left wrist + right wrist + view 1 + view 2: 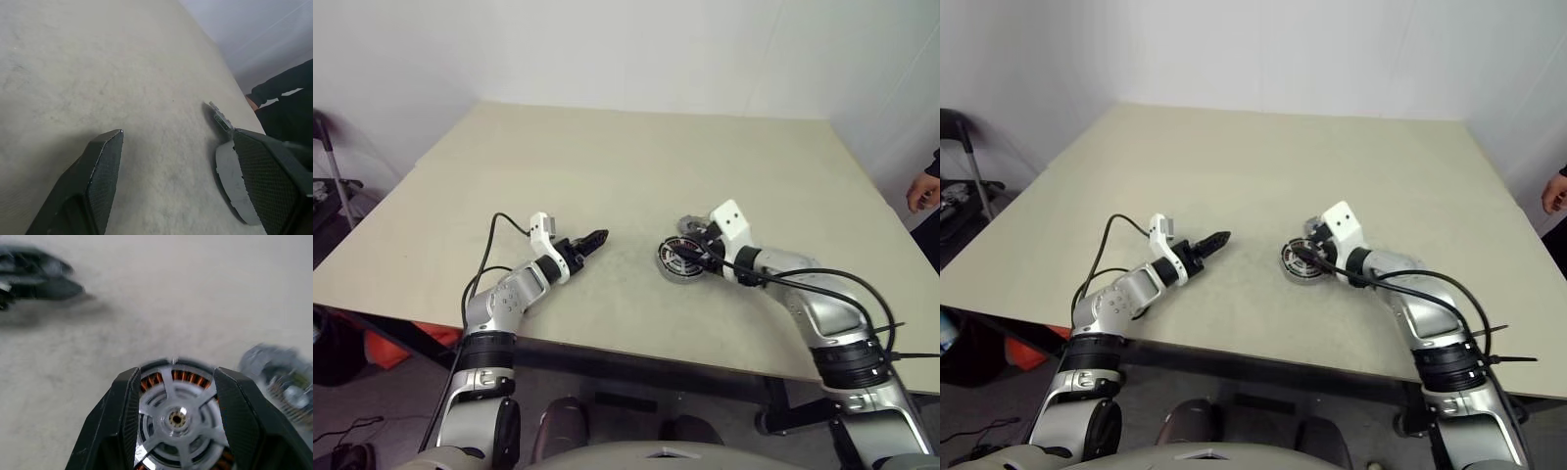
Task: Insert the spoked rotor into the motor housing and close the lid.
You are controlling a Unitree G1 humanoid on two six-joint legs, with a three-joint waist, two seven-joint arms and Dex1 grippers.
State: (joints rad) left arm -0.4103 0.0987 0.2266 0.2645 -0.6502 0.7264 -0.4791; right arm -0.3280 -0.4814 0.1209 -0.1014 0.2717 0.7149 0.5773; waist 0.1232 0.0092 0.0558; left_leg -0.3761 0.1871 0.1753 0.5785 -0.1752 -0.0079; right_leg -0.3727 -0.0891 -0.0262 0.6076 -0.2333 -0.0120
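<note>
The spoked rotor, with silver spokes and hub, lies flat in the motor housing on the table. Copper windings show between its spokes. My right gripper reaches down over it, open, with one black finger on each side of the rim; I cannot tell whether the fingers touch it. A blurred grey round part, which I take for the lid, lies on the table just beyond the housing. My left gripper hovers open and empty over bare table, to the left of the housing, pointing toward it.
The beige table stretches far beyond both arms; its front edge runs just below my elbows. A person's hand and dark sleeve show past the table's right edge. Metal legs of a stand are on the floor at far left.
</note>
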